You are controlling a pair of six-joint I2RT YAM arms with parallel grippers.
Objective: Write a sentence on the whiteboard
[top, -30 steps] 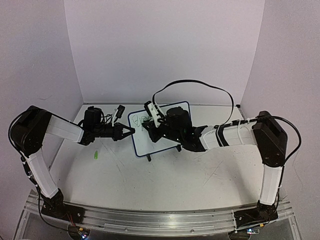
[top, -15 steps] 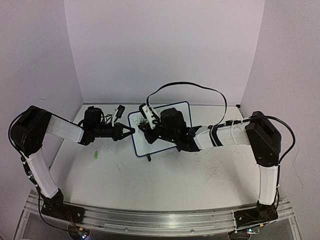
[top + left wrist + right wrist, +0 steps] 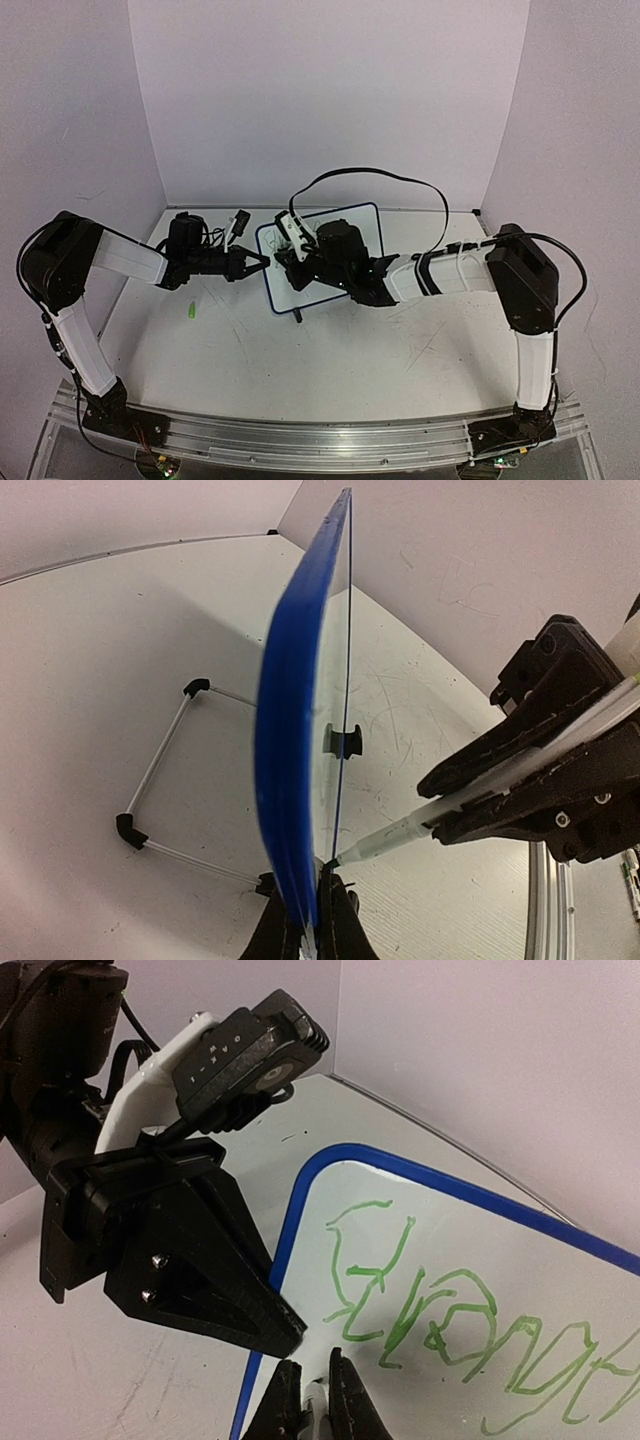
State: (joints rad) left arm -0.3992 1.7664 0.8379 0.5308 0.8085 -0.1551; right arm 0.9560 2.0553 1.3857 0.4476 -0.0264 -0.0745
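Note:
The whiteboard [image 3: 278,285] stands tilted on the table, with a blue frame [image 3: 290,1205] in the right wrist view. My left gripper [image 3: 258,263] is shut on its left edge; its view shows the board edge-on [image 3: 290,730] between the fingers [image 3: 308,895]. My right gripper [image 3: 287,256] is shut on a white pen [image 3: 316,1402]. The pen [image 3: 400,832] has its tip at the board's lower left face, close to the left gripper's fingers [image 3: 200,1270]. The green sentence [image 3: 430,1305] shows as one line of scrawled letters above the tip.
A small green pen cap [image 3: 189,312] lies on the table left of the board. The board's wire stand with black feet [image 3: 160,770] sits behind it. Purple walls close the back and both sides. A black cable [image 3: 370,175] loops above the right wrist.
My right gripper with the pen has moved slightly left, over the left part of the board. The left gripper and the board have not moved.

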